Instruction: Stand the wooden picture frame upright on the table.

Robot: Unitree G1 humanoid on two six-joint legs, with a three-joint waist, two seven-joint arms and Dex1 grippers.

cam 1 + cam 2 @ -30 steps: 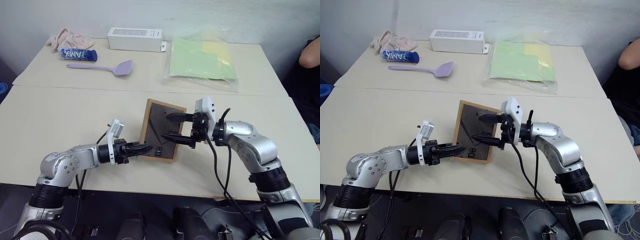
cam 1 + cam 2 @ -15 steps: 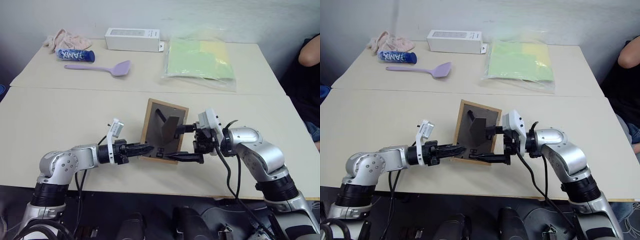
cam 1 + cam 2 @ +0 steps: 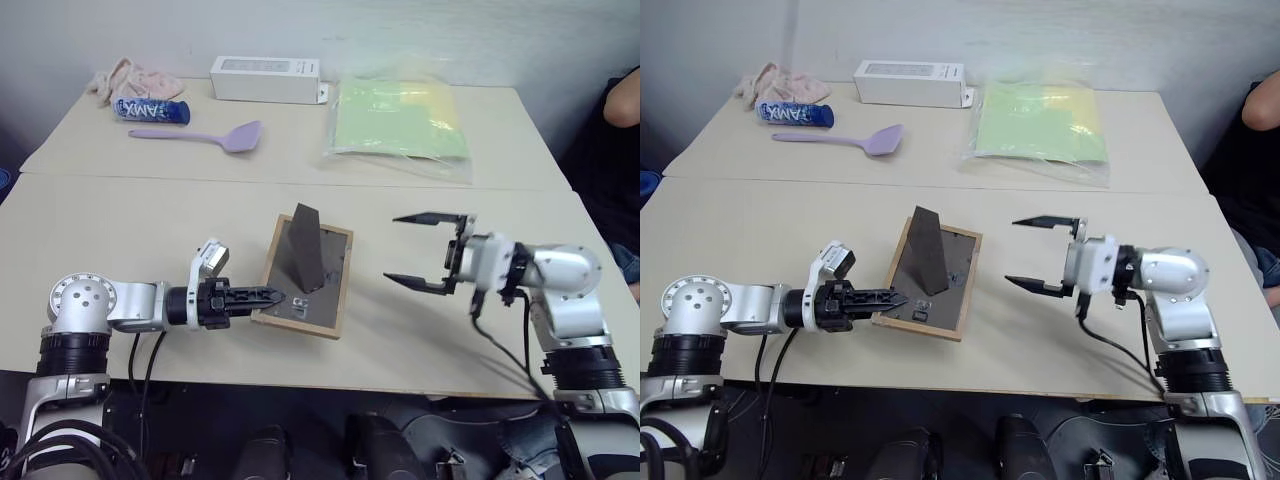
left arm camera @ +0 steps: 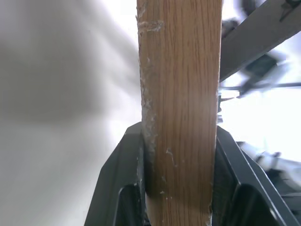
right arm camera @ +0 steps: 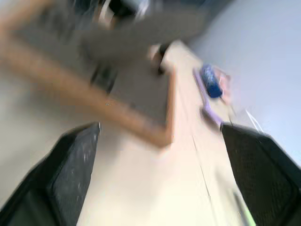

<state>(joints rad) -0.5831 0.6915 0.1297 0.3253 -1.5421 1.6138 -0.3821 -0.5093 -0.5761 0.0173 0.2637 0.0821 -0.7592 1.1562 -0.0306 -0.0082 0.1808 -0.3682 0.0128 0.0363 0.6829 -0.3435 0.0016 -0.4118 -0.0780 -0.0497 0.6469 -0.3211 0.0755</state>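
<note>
The wooden picture frame (image 3: pixel 318 288) is held just above the table (image 3: pixel 140 225) with its dark back facing up and its fold-out stand (image 3: pixel 304 246) sticking up. My left gripper (image 3: pixel 272 297) is shut on the frame's near left corner. The left wrist view has the light-wood edge (image 4: pixel 178 113) clamped between my two black fingers (image 4: pixel 117 193). To the right of the frame, my right gripper (image 3: pixel 392 248) hangs open above the table, a clear gap away, with nothing in it. In the right wrist view the frame (image 5: pixel 117 89) appears blurred beyond the spread fingers (image 5: pixel 70 165).
At the back of the table are a long white box (image 3: pixel 265 78), a purple spatula (image 3: pixel 205 133), a blue tube (image 3: pixel 152 108), a pink cloth (image 3: pixel 135 75) and a green sheet in a plastic bag (image 3: pixel 400 120). A person's arm (image 3: pixel 622 100) shows at the far right.
My right gripper has come off the frame's back and pulled away to the right, rolling as it went. The stand now sticks up. The left gripper and frame shifted slightly left.
</note>
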